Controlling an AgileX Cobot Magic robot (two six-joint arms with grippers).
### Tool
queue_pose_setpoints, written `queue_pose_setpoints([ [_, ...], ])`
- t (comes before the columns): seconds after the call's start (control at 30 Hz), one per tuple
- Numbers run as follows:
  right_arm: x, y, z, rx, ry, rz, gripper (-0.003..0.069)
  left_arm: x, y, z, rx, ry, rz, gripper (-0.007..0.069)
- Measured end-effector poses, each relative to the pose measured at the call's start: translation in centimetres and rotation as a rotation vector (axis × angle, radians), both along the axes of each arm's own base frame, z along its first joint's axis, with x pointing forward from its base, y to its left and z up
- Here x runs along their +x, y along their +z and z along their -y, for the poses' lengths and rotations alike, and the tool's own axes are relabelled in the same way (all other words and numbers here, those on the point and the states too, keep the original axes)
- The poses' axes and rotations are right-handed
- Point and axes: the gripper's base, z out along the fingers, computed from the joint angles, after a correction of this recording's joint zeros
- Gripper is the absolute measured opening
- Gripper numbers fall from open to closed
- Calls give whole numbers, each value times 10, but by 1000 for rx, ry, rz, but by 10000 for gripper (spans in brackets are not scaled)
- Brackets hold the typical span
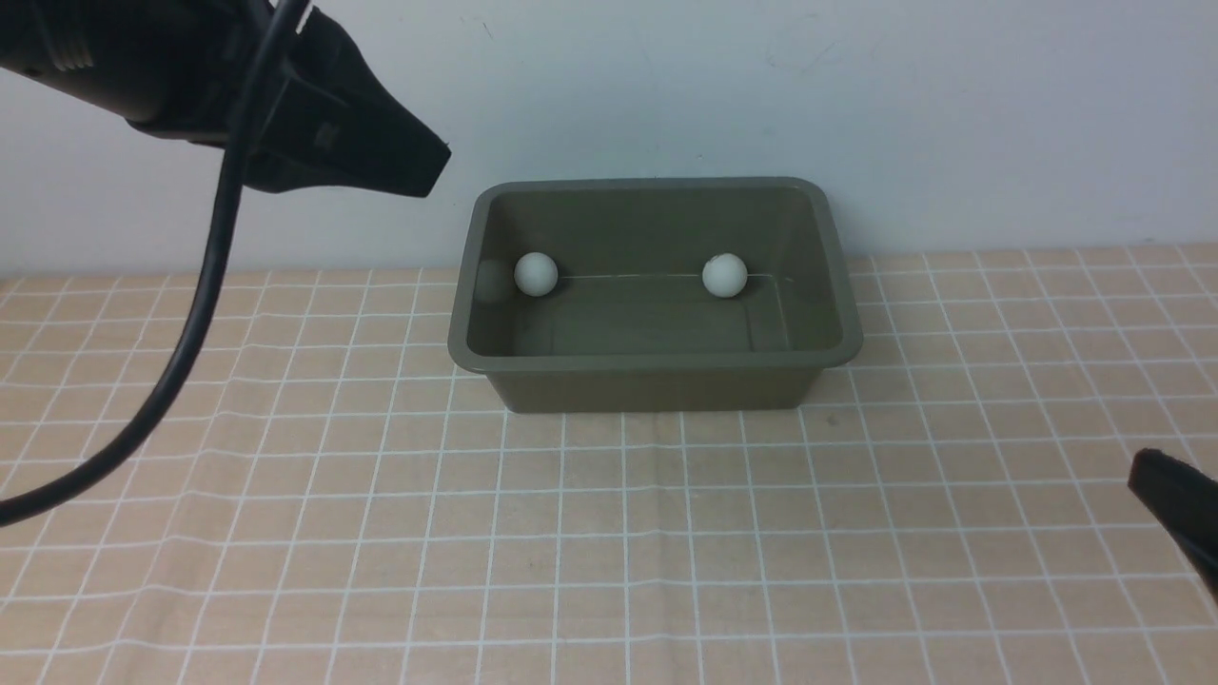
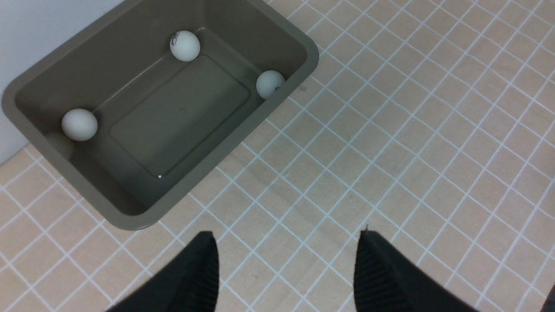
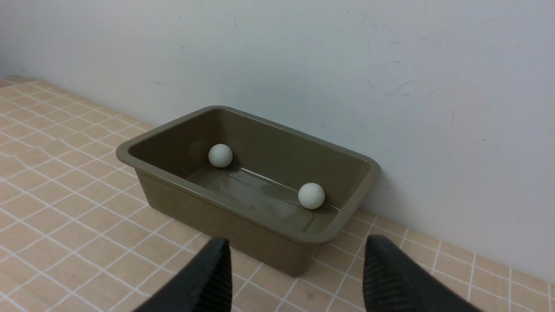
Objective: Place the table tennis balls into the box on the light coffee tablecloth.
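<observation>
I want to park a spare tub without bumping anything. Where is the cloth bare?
Widest bare patch: the tablecloth in front of the box, between the left arm's hanging cable and the right claw. Narrower bare strips flank the box. Crowded: the wall sits close behind the box, and three balls lie along its inner walls.

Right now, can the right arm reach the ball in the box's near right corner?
Probably yes: the box is open-topped, nothing covers the ball, and the right gripper is open and empty. The corner looks tight, though.
</observation>
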Motion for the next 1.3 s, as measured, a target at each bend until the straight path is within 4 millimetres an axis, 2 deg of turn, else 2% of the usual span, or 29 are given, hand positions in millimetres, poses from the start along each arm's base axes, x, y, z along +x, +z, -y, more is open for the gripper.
queue_pose_setpoints([
  [0.4,0,-2,1,-1,-6,-21,384,-2,2,3,-45,-20,-10,351],
  [0.57,-1,-6,1,112,-22,-120,383,-3,2,4,-53,-30,-20,351],
  [0.67,-4,-6,6,174,-64,-136,383,-3,2,4,-53,-32,-24,351],
  [0.8,-12,-10,20,195,-177,-64,383,-3,2,4,-53,-32,-24,351],
  [0.97,-24,-40,36,154,-342,-18,383,-3,2,4,-53,-33,-25,351],
  [1.3,-32,-87,39,112,-363,-65,383,-4,2,4,-52,-34,-27,351],
])
